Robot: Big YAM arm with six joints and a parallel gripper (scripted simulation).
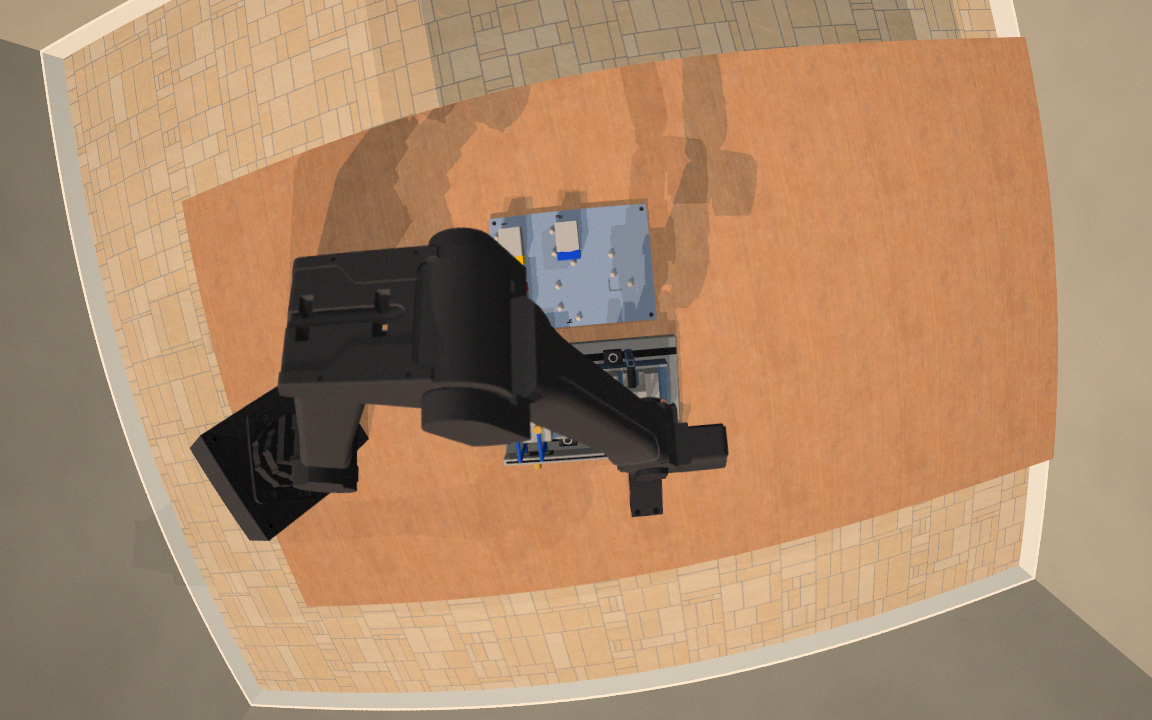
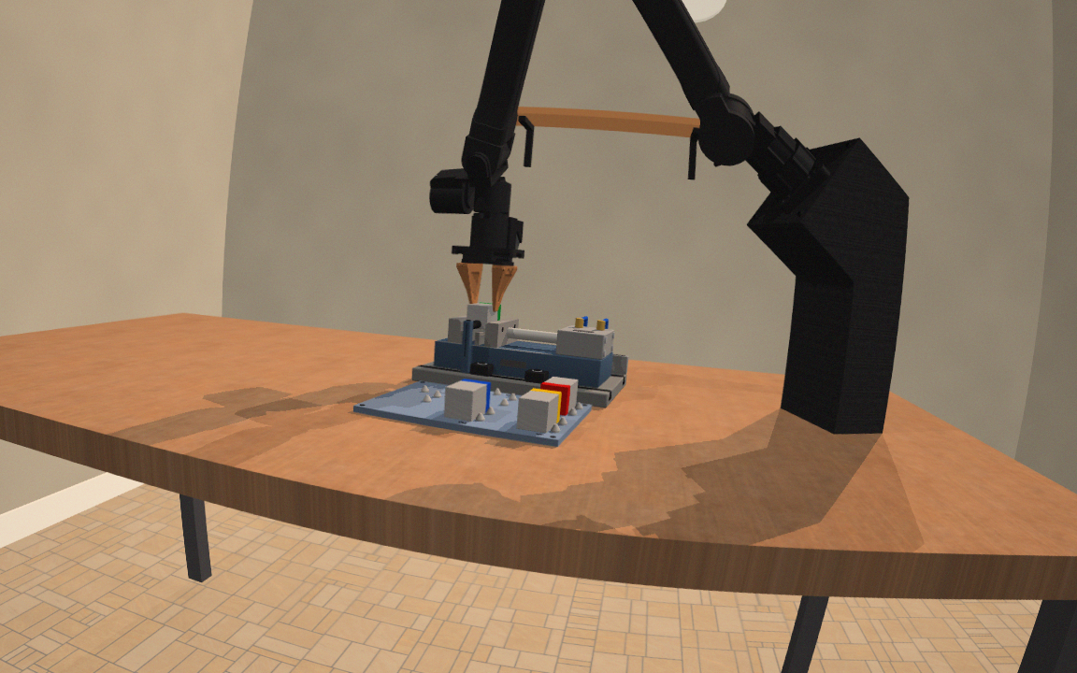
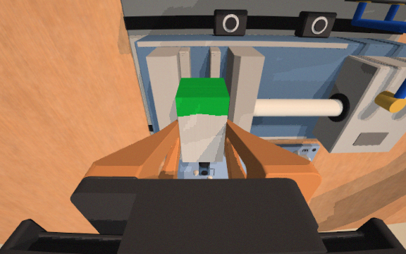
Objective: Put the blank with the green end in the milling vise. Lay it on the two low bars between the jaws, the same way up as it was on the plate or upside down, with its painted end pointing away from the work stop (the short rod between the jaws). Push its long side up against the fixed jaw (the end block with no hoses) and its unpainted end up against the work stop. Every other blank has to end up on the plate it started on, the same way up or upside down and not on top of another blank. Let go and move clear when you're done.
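In the wrist view my gripper (image 3: 202,126) is shut on the blank with the green end (image 3: 202,120), with an orange finger on each long side. The blank hangs level over the gap between the fixed jaw (image 3: 162,86) on the left and the moving jaw (image 3: 245,85) on the right. The two low bars (image 3: 199,61) show beyond its green end. A small dark part, perhaps the work stop (image 3: 204,166), shows under its unpainted end. In the exterior view the blank (image 2: 481,315) sits at about jaw-top height under the gripper (image 2: 486,294). I cannot tell if it touches the bars.
A pale rod (image 3: 296,107) runs from the moving jaw to the grey end block with blue hoses (image 3: 365,106). The blue plate (image 2: 484,415) in front of the vise holds the blue-ended (image 2: 466,400), yellow-ended (image 2: 538,409) and red-ended (image 2: 560,391) blanks among small pins. The arm's base (image 2: 840,293) stands at the right.
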